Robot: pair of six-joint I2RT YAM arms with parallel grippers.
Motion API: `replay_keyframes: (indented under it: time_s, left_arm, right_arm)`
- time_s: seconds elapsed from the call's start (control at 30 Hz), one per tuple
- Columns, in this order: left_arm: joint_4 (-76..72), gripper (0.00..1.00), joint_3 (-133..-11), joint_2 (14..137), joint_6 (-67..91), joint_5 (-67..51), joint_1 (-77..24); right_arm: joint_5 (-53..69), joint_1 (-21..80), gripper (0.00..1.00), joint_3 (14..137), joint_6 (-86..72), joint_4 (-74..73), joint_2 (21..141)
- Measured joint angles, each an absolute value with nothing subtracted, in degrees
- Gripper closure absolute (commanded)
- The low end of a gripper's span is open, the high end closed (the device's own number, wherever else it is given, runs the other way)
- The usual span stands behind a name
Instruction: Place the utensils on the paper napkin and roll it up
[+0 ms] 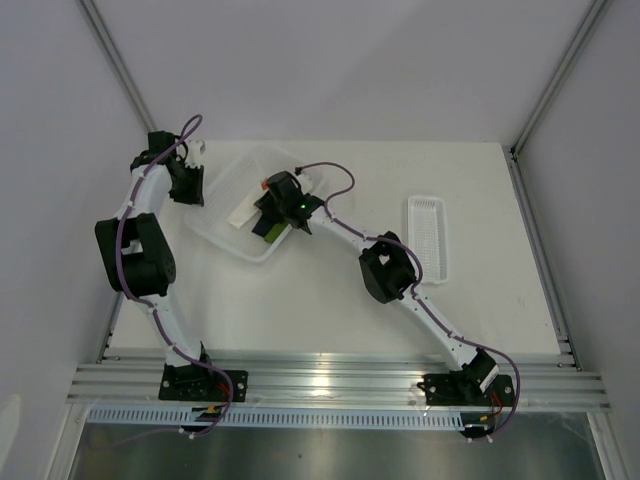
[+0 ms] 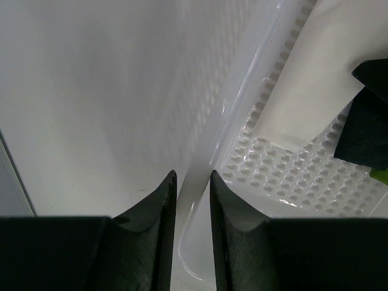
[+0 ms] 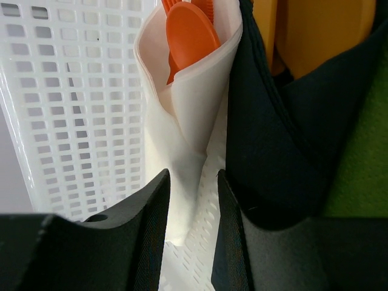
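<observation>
The paper napkin [image 3: 194, 97] is rolled into a white tube and lies in the large translucent bin [image 1: 232, 178]. The orange spoon [image 3: 191, 33] and the fork tip [image 3: 170, 6] stick out of its far end. My right gripper [image 3: 193, 176] is over the bin, open, with its fingers on either side of the tube's near end; bin floor shows beside the paper. In the top view the napkin [image 1: 243, 213] lies just left of the right gripper [image 1: 262, 218]. My left gripper [image 2: 193, 176] is at the bin's left corner, shut on the bin's rim [image 2: 200, 206]. The napkin also shows in the left wrist view [image 2: 315, 73].
Green and black rolled cloth napkins, the black one with yellow-orange utensils in it, lie in the bin right beside the paper napkin. The bin's gridded wall [image 3: 73, 109] stands to the left of the paper napkin. A narrow ribbed white tray [image 1: 427, 235] lies at the right of the table.
</observation>
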State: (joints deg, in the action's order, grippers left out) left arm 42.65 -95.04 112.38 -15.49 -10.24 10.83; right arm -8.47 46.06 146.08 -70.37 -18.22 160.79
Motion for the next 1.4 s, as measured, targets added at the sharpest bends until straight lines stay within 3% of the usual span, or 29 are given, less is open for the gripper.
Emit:
replay_keyframes:
  time_s: [0.97, 1.4]
  left_arm:
    - [42.5, 0.99, -95.0, 112.4, -15.7, -9.7, 10.8]
    - [44.6, 0.99, -96.4, 112.6, -26.0, -10.5, 10.9]
  right_arm:
    - [-8.3, 46.7, 0.57, 145.1, -66.6, -10.1, 157.2]
    - [-7.4, 45.6, 0.55, 143.7, -57.3, -5.1, 154.4]
